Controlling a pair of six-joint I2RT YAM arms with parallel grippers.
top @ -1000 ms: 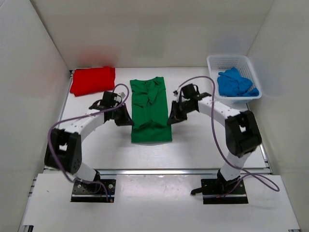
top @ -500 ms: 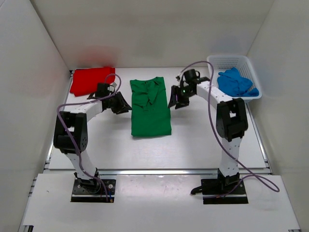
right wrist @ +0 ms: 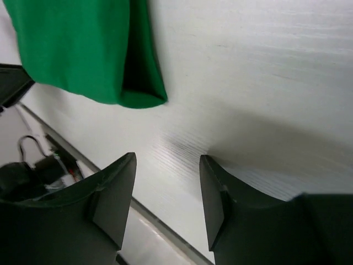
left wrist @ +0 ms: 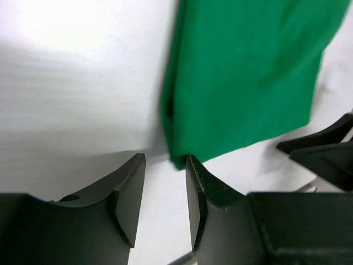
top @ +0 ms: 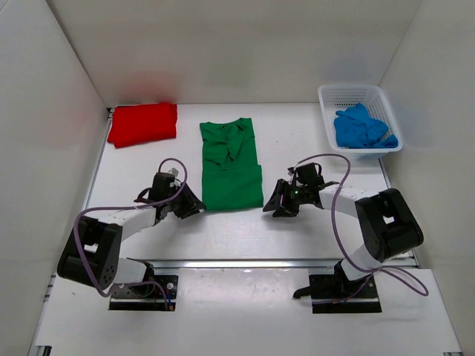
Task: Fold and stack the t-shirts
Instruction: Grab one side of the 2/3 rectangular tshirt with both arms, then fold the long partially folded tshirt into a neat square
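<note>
A: Looking at the left gripper (top: 191,206): jaws parted, gripping nothing, low on the table (top: 312,148) by the near left corner of the green shirt (top: 230,167).

B: Same with the right gripper (top: 276,204): parted, empty, just off the near right corner.

A: And the others?

B: Folded red shirt (top: 143,124) at the far left; crumpled blue shirt (top: 362,128) inside the basket (top: 326,104), far right.

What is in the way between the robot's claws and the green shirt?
Nothing visible. The left gripper and right gripper sit open beside the near corners of the green t-shirt, with only bare table between.
</note>
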